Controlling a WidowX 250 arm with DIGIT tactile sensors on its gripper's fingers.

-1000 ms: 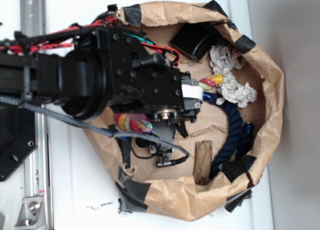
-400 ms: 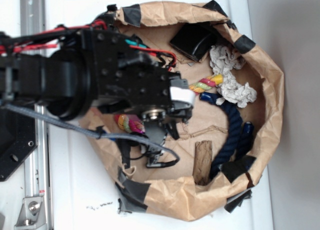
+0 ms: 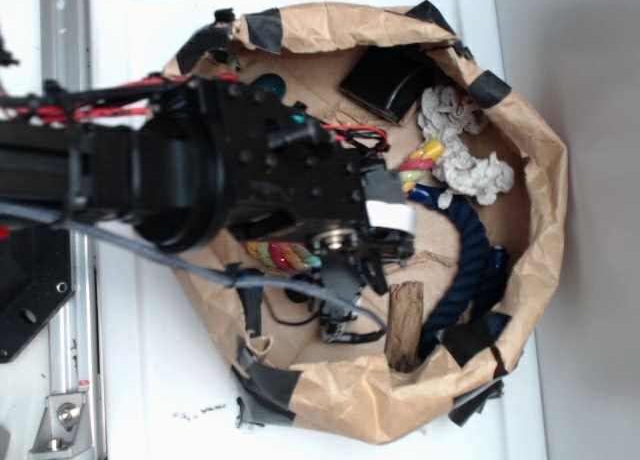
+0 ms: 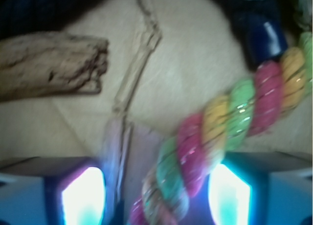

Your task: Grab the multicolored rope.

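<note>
I'm hovering my gripper [image 4: 156, 195] w/ pads [image 4: 83, 195] spread apart, not clenched. The thick twisted red, yellow & green rope [image 4: 220, 137] is lying between them, nearer one pad, inside the taped brown paper bag [image 3: 520, 110], beside a rough brown wood chunk [image 4: 49, 68].

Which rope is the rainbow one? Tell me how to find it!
Look inside the crumpled brown paper bag on the white table. The multicolored rope pokes out from under the black arm, beside the crumpled white wad and the navy rope. Only it has twisted red, yellow and green stripes; the wrist view shows it between the gripper fingers.
</note>
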